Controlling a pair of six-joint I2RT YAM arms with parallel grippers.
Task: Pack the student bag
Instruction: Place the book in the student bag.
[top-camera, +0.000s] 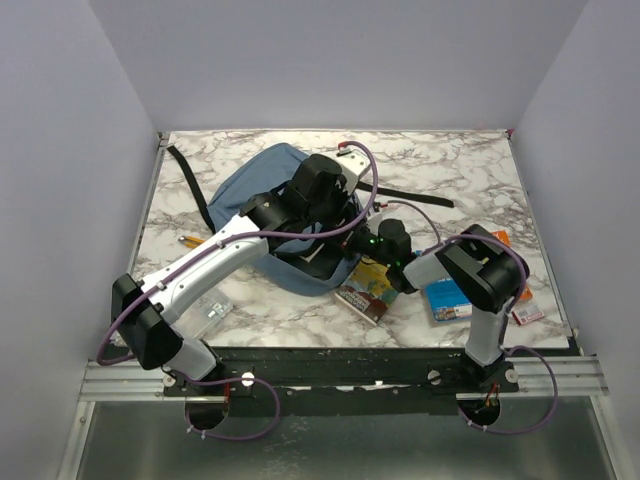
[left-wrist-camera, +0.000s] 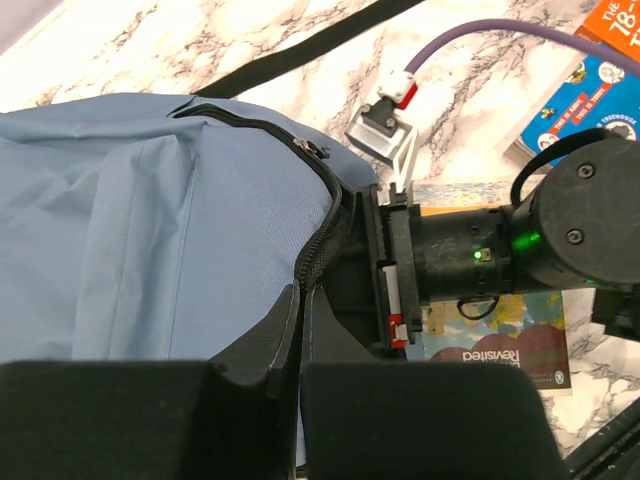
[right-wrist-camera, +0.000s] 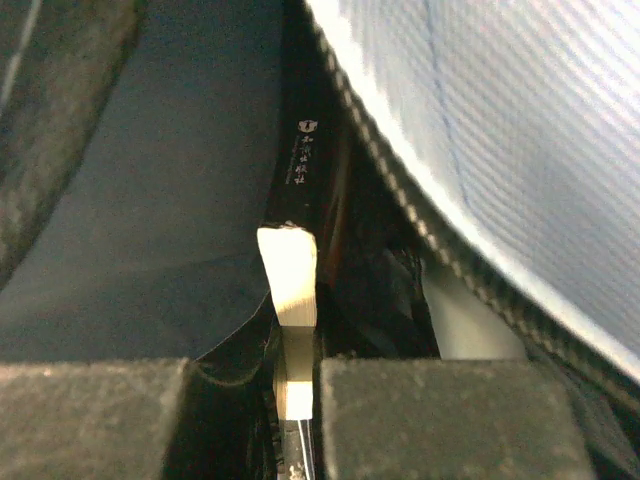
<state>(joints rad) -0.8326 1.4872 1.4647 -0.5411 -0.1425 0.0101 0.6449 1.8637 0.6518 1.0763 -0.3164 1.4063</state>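
from above, the blue bag (top-camera: 262, 175) lies left of middle on the marble tabletop (top-camera: 450, 165). at the left wrist, the left claw (left-wrist-camera: 300, 375) pinches the bag's zip edge (left-wrist-camera: 318, 235). at the right wrist, the right claw (right-wrist-camera: 300, 400) is squeezed on a thin black-and-tan strip (right-wrist-camera: 288, 270) in the bag's mouth.

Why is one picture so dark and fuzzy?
Right wrist view: the camera sits right against the student bag, so the inside is dark and the blue cloth is fuzzy and glary. Left wrist view: bright and sharp, only the left hand at the bottom is blurry. Top view: even light, soft shadows.
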